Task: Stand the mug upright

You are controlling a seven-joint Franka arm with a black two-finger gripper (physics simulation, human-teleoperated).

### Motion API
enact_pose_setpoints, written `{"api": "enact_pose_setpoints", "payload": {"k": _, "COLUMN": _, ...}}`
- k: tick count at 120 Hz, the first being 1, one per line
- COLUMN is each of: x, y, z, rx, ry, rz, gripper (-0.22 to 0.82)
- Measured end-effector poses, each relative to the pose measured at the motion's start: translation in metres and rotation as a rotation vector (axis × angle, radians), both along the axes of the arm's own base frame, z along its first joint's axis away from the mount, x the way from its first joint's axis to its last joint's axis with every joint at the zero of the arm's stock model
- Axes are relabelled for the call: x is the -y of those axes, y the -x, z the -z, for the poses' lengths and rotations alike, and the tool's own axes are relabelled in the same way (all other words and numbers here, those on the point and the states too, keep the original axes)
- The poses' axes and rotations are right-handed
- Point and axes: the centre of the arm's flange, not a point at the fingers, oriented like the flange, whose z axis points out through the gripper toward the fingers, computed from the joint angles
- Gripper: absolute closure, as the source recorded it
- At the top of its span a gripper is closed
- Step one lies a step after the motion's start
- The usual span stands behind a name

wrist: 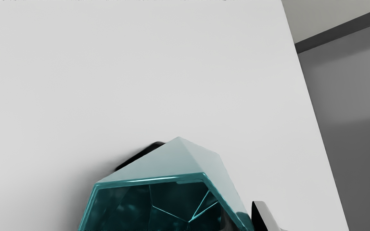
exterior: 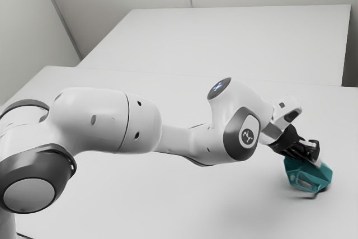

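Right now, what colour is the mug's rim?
The mug's rim is teal, showing best in the wrist view.

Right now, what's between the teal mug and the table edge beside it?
In the wrist view: one finger of the end effector, just outside the mug, then white tabletop out to the edge.

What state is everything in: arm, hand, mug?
Arm: stretched toward the exterior view's right, hand end low over the table.
Hand: shut on the mug's wall near the rim, one finger inside, one outside.
Mug: tilted, not upright; mouth toward the wrist camera. Can't tell whether it touches the table.
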Motion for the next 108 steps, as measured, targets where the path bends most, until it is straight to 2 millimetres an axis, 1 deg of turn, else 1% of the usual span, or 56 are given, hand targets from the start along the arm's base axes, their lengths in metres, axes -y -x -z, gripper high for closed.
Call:
{"api": "enact_pose_setpoints", "payload": {"k": 28, "x": -0.002, "y": -0.002, "z": -0.002, "rx": 0.002, "ry": -0.003, "rz": -0.007, "gripper": 0.76}}
{"api": "enact_pose_setpoints", "payload": {"k": 36, "x": -0.005, "y": -0.003, "z": -0.008, "rx": 0.006, "ry": -0.002, "rz": -0.009, "gripper": 0.77}}
{"api": "enact_pose_setpoints", "payload": {"k": 44, "x": -0.015, "y": -0.009, "z": -0.018, "rx": 0.01, "ry": -0.006, "rz": -0.015, "gripper": 0.77}}
{"api": "enact_pose_setpoints", "payload": {"k": 52, "x": -0.032, "y": -0.021, "z": -0.03, "rx": 0.012, "ry": -0.019, "rz": -0.023, "gripper": 0.77}}
{"api": "enact_pose_setpoints", "payload": {"k": 59, "x": -0.055, "y": -0.033, "z": -0.043, "rx": 0.01, "ry": -0.043, "rz": -0.03, "gripper": 0.77}}
{"api": "enact_pose_setpoints", "payload": {"k": 69, "x": -0.09, "y": -0.038, "z": -0.059, "rx": 0.003, "ry": -0.093, "rz": -0.025, "gripper": 0.78}}
{"api": "enact_pose_setpoints", "payload": {"k": 75, "x": -0.107, "y": -0.041, "z": -0.066, "rx": 0.0, "ry": -0.128, "rz": -0.014, "gripper": 0.78}}
{"api": "enact_pose_setpoints", "payload": {"k": 90, "x": -0.132, "y": -0.041, "z": -0.087, "rx": 0.001, "ry": -0.216, "rz": 0.037, "gripper": 0.78}}
{"api": "enact_pose_setpoints", "payload": {"k": 108, "x": -0.19, "y": -0.037, "z": -0.097, "rx": -0.038, "ry": -0.329, "rz": 0.034, "gripper": 0.78}}
